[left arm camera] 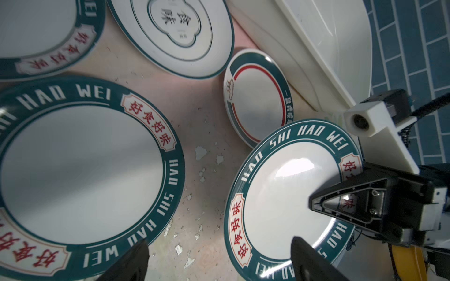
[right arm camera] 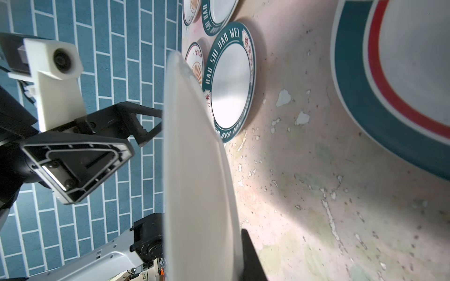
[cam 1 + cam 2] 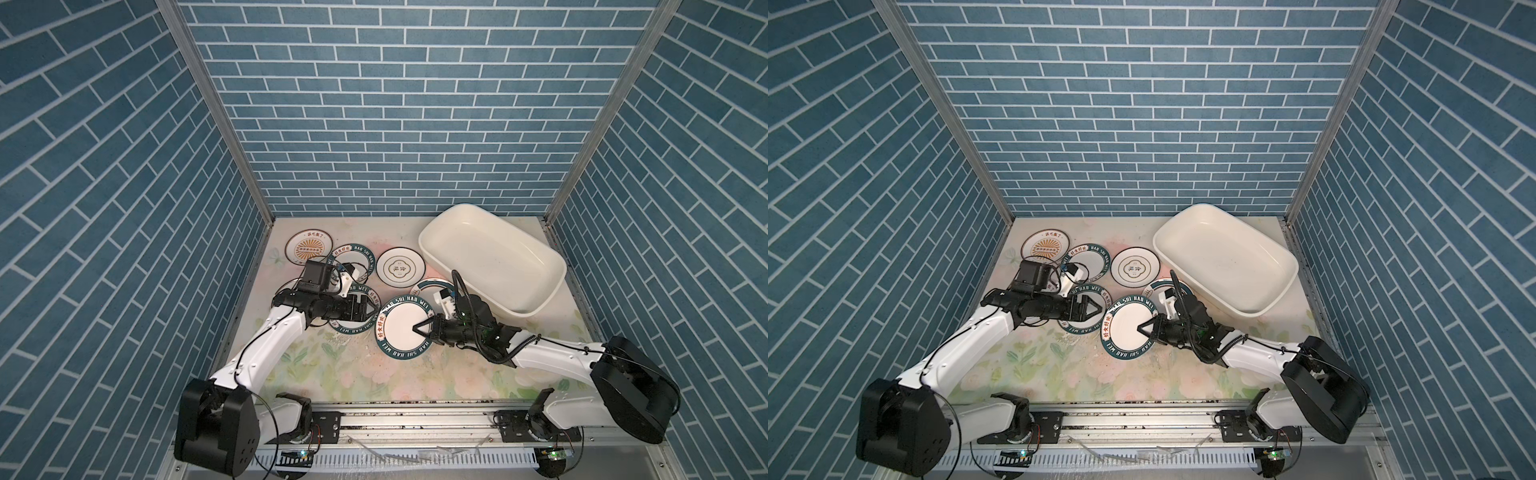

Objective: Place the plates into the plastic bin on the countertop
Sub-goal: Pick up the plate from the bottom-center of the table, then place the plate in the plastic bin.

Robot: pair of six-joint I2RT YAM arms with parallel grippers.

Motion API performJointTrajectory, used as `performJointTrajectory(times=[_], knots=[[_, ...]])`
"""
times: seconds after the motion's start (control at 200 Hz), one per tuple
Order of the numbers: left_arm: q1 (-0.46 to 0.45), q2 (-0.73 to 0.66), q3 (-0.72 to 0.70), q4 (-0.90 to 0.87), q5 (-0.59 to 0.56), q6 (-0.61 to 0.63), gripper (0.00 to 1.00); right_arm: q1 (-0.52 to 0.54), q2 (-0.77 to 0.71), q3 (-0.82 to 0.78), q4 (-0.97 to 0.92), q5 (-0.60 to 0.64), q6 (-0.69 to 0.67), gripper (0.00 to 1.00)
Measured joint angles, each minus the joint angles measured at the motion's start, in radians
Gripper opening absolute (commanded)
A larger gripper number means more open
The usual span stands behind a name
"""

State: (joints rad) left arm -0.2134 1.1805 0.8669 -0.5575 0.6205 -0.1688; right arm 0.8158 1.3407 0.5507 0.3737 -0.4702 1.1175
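I see right gripper [image 3: 415, 328] clamped on a lettered plate [image 3: 395, 334] near the plastic bin [image 3: 490, 257]; left gripper [image 3: 372, 309] jaws apart, empty, farther from the bin.

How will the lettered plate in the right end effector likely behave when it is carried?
The lettered plate looks rigid, so it probably will not bend, though the right end effector pinches only one edge. Its glossy glaze reflects light, so it may slip. Held off-centre, it could tilt or swing.

A: The cream-white rectangular plastic bin [image 3: 449, 232] looks glossy and smooth.
B: Yes. Near it, the round green-rimmed white plate [image 3: 395, 336] shines like glazed ceramic; the flower-printed countertop [image 3: 374, 374] is matt, flaking.
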Motion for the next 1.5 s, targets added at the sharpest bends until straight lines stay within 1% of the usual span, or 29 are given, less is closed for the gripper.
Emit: performJointTrajectory(times=[0.095,0.235,0.42,0.575,0.725,0.975,1.115,1.24,1.5], knots=[[0.050,-0.048,0.024,-0.003,-0.003,0.002,0.92,-0.040,-0.006,0.053,-0.053,-0.024,-0.017,0.03],[0.105,-0.102,0.028,-0.013,-0.009,0.002,0.93,-0.134,-0.013,0.144,-0.120,-0.082,-0.035,0.03],[0.122,-0.145,0.027,-0.017,-0.014,0.002,0.92,-0.257,-0.003,0.336,-0.257,-0.162,-0.101,0.03],[0.131,-0.157,0.025,-0.016,-0.018,0.005,0.92,-0.369,0.053,0.467,-0.290,-0.232,-0.130,0.03],[0.133,-0.158,0.025,-0.014,-0.018,0.005,0.92,-0.478,0.142,0.548,-0.297,-0.283,-0.132,0.03],[0.135,-0.176,0.025,-0.013,-0.015,0.011,0.93,-0.645,0.267,0.616,-0.291,-0.320,-0.132,0.03],[0.135,-0.192,0.025,-0.013,-0.014,0.016,0.92,-0.716,0.341,0.619,-0.245,-0.320,-0.127,0.03],[0.135,-0.201,0.025,-0.013,-0.014,0.021,0.92,-0.759,0.416,0.619,-0.204,-0.320,-0.121,0.03],[0.138,-0.207,0.022,-0.012,-0.017,0.024,0.92,-0.799,0.582,0.648,-0.154,-0.314,-0.118,0.03]])
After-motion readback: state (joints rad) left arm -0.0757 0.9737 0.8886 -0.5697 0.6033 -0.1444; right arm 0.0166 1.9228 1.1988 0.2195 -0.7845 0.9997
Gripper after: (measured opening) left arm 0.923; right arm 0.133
